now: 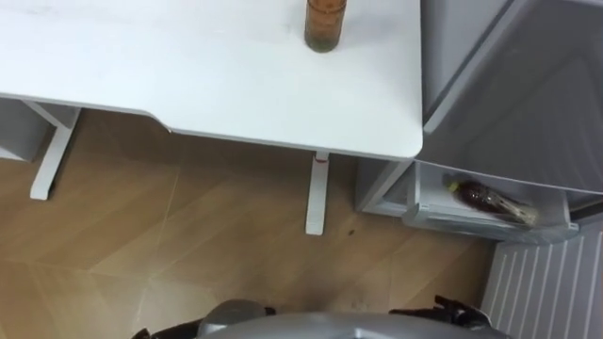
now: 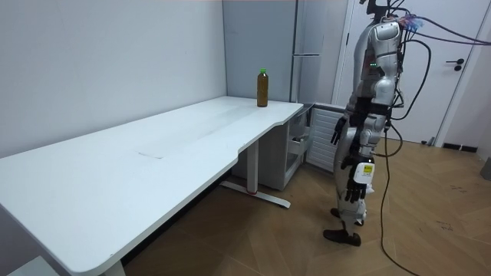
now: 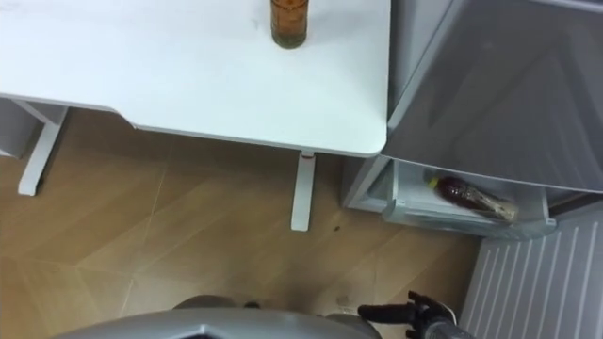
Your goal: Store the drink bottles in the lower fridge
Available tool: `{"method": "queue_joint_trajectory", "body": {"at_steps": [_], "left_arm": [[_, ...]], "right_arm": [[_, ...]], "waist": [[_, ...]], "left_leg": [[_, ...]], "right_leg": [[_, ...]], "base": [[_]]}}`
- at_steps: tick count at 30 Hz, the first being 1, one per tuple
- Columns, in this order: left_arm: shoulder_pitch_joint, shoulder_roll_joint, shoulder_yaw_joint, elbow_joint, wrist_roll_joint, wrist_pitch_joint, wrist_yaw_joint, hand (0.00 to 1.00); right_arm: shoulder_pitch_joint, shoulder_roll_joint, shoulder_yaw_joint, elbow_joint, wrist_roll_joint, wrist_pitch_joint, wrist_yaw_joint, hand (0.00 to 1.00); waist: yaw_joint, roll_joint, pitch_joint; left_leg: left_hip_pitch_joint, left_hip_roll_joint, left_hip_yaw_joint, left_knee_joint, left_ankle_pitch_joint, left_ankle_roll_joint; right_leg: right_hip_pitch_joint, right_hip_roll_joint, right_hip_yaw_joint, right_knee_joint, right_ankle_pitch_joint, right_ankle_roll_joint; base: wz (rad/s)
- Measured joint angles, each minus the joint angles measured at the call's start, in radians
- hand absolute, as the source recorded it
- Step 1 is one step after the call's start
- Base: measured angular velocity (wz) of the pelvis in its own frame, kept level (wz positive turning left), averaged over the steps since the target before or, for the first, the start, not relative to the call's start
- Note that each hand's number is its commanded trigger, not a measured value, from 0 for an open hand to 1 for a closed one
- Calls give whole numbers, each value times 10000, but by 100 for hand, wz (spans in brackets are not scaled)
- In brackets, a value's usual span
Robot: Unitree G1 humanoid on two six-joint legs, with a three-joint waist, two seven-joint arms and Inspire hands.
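Holds right hand (image 3: pixel 424 315) low, left hand (image 2: pixel 358 182) hanging, fingers slack and empty, seemingly free for the amber green-capped bottle (image 1: pixel 326 26) upright on white table (image 1: pixel 188 75), with dark-red plastic bottle (image 1: pixel 490 200) lying in open lower fridge drawer (image 1: pixel 471 226).

Dark bottle (image 3: pixel 471 199) in fridge drawer (image 3: pixel 443 225)

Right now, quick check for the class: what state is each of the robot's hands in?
Left hand: open, fingers relaxed, holding nothing.
Right hand: open, fingers loose, holding nothing.
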Motion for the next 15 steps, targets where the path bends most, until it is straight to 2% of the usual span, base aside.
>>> {"method": "queue_joint_trajectory", "body": {"at_steps": [4, 9, 13, 15], "left_arm": [[4, -38, 264, -28, 48, 69, 172, 0], [-91, -40, 834, -173, 334, 166, 848, 0], [-108, -64, 1164, -1137, 330, 194, 1752, 0], [-174, -73, 1306, -1888, 346, 99, 2352, 0]], "right_arm": [[49, 81, -268, 4, 2, 5, -248, 0], [123, 77, -568, 93, 51, 6, -460, 0], [175, 74, -560, 55, 1, -23, -735, 0], [177, 81, -553, 75, -56, -84, -841, 0]], "waist": [[-28, 35, 15], [-172, 138, -20], [-289, 317, -17], [-256, 324, -32]], "left_leg": [[2, -2, -20, -1, -7, -9], [-45, -27, -171, 29, -9, -10], [193, -37, -264, 14, -9, -11], [270, -36, -282, -1, -6, -16]], "right_leg": [[5, 9, 2, 2, 0, 0], [98, 0, -136, 6, 0, 0], [343, -3, -264, -19, -1, 1], [359, 2, -237, 1, -3, 2]], "base": [[0], [8], [7], [3]]}}
